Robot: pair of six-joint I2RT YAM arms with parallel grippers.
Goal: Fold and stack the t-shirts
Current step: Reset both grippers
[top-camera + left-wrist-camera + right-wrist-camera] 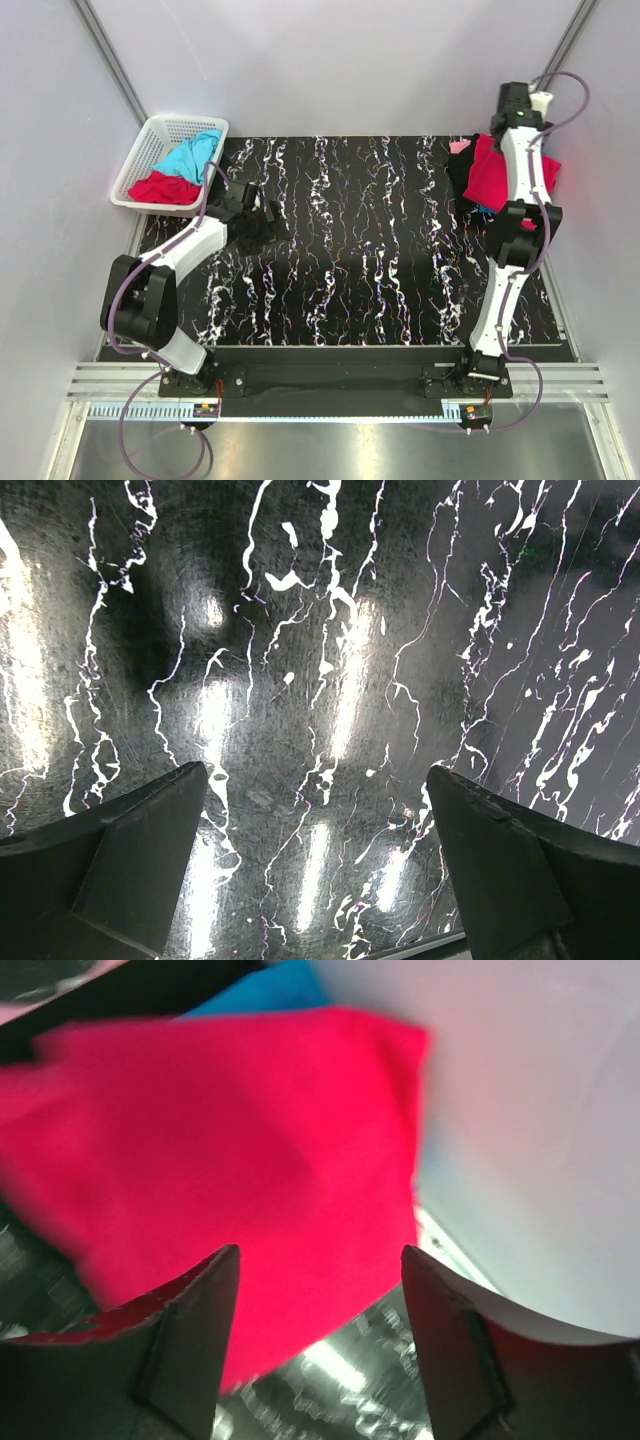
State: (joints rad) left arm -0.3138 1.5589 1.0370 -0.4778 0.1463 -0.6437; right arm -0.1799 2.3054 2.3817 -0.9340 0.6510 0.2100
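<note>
Your table [380, 260] is a black top veined with white. At its far left corner you have the white lattice basket [142, 160]. At the far right edge lies a pile of t-shirts [487, 175], crimson on top with black and pink edges showing beneath.

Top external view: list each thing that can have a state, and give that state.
Lattice basket, holding two t-shirts.
Turquoise t-shirt, crumpled in basket.
Basket's red t-shirt, crumpled.
Stacked red t-shirt, lying atop the far-right pile, not gripped.
Left end effector, open over bare table.
Right end effector, open above stacked red t-shirt.
</note>
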